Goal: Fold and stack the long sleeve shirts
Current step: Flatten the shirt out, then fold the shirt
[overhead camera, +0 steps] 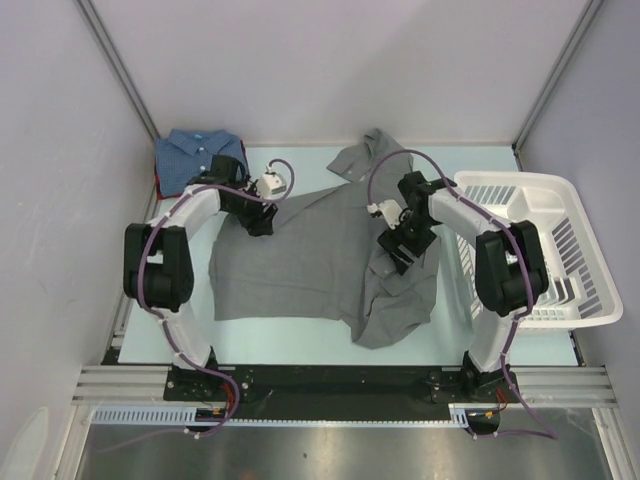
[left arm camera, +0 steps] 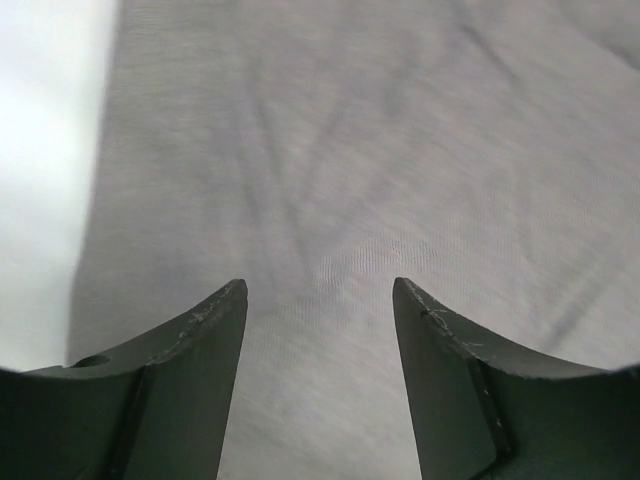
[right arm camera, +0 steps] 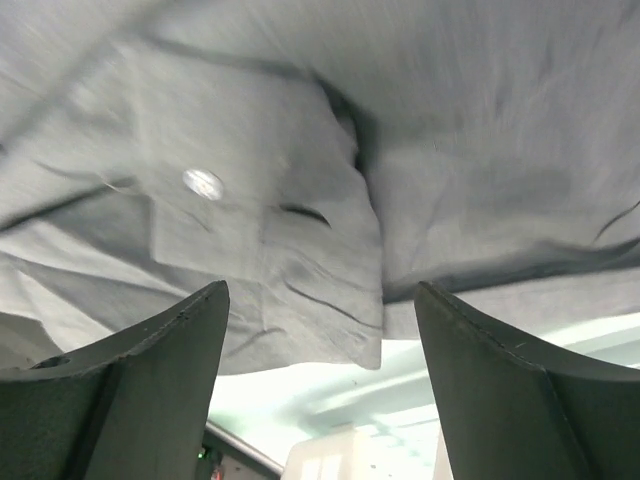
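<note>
A plain grey shirt (overhead camera: 300,262) lies spread across the middle of the table, with a sleeve (overhead camera: 365,152) reaching to the back and a crumpled part at the front right. My left gripper (overhead camera: 258,224) is open just above its upper left part; the left wrist view shows only grey cloth (left arm camera: 380,150) between the open fingers (left arm camera: 320,290). My right gripper (overhead camera: 398,250) is open over the right side, above a buttoned cuff edge (right arm camera: 300,230), with its fingers apart (right arm camera: 320,290). A blue shirt (overhead camera: 195,155) lies folded at the back left. The dark red shirt shows as an edge beneath the blue one.
A white slatted basket (overhead camera: 575,300) stands at the right table edge, close to my right arm. Pale green table (overhead camera: 290,335) shows in front of the grey shirt. Walls enclose the back and both sides.
</note>
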